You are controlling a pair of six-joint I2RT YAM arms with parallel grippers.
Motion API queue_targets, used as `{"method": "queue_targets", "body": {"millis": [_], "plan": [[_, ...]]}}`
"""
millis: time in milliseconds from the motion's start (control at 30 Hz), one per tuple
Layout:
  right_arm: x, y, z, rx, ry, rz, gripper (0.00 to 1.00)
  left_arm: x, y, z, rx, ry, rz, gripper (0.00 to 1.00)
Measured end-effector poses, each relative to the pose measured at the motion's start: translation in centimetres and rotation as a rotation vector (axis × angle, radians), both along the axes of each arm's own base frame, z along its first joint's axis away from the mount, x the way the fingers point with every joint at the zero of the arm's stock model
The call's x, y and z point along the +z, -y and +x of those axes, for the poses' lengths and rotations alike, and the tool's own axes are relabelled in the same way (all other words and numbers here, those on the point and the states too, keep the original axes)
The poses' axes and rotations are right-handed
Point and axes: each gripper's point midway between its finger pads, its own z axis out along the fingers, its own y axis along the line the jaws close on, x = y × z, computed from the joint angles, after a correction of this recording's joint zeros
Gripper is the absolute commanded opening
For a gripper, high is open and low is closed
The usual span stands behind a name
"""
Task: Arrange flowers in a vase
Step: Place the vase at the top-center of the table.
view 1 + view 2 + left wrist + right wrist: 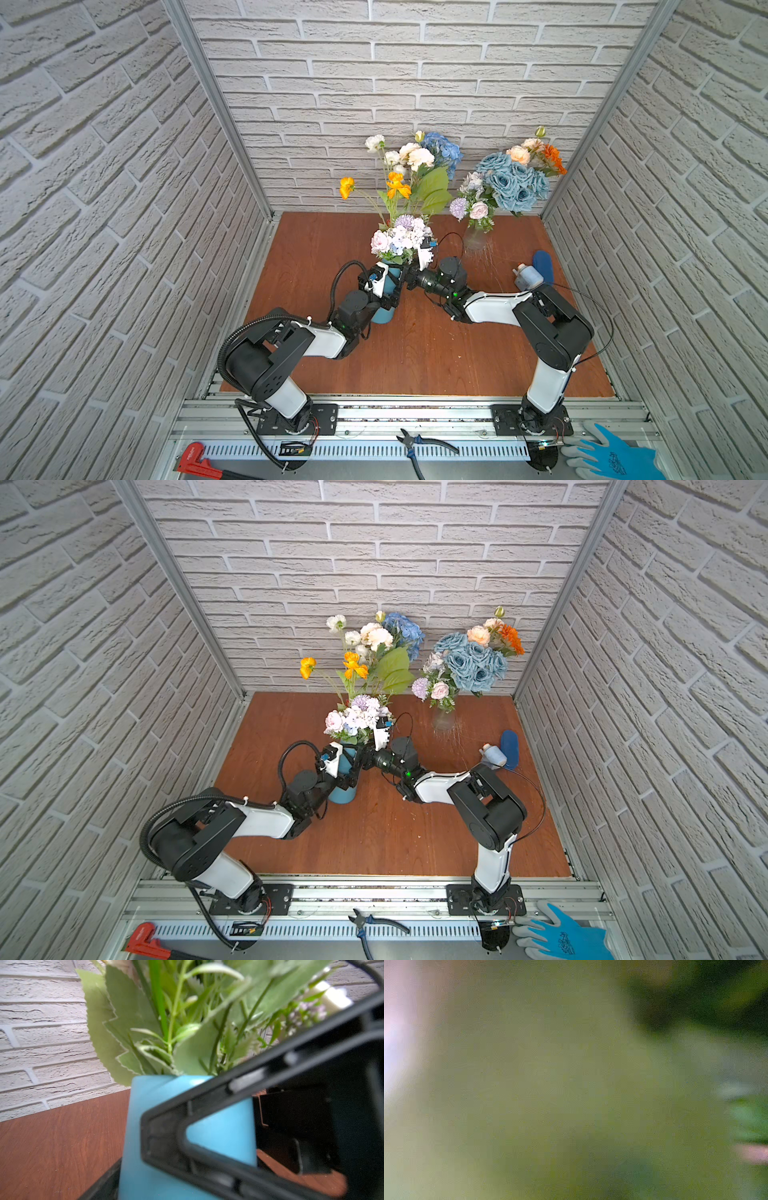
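1. Found flowers (407,195) standing in blue vase (383,316) near middle of surface (415,357). Noted second bunch, pale blue roses (513,183), in glass vase (475,239) toward far right corner.
2. Recorded left hand (388,284) spread wide around blue vase, fingers (270,1068) against its wall, bracing it.
3. Located right hand (411,272) at vase mouth, just under lilac-white sprays (405,235). It is wide open, starting to close; cannot tell any hold; wrist view only green blur.
4. Judged blooms light, soft, crushable; stems (170,1022) wiry, springy. Best gripped low on bare stem, never on petals.
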Motion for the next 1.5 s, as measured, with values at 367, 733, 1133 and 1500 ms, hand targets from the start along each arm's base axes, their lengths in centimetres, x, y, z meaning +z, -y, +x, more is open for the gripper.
{"method": "queue_targets", "body": {"millis": [367, 733, 1133, 1500], "plan": [[0.1, 0.1, 0.0, -0.002, 0.024, -0.019, 0.37, 0.0, 0.0, 0.0, 0.000, 0.000, -0.001, 0.59], [0.2, 0.6, -0.4, -0.010, 0.019, -0.077, 0.30, 0.6, 0.4, -0.3, -0.014, 0.011, -0.026, 0.98], [0.9, 1.2, -0.4, -0.017, 0.108, -0.206, 0.26, 2.4, -3.2, -3.0, 0.048, 0.002, -0.119, 0.98], [1.4, 2.0, 1.4, -0.045, 0.180, -0.313, 0.21, 5.5, -5.6, -3.4, 0.131, 0.056, -0.166, 0.98]]}}
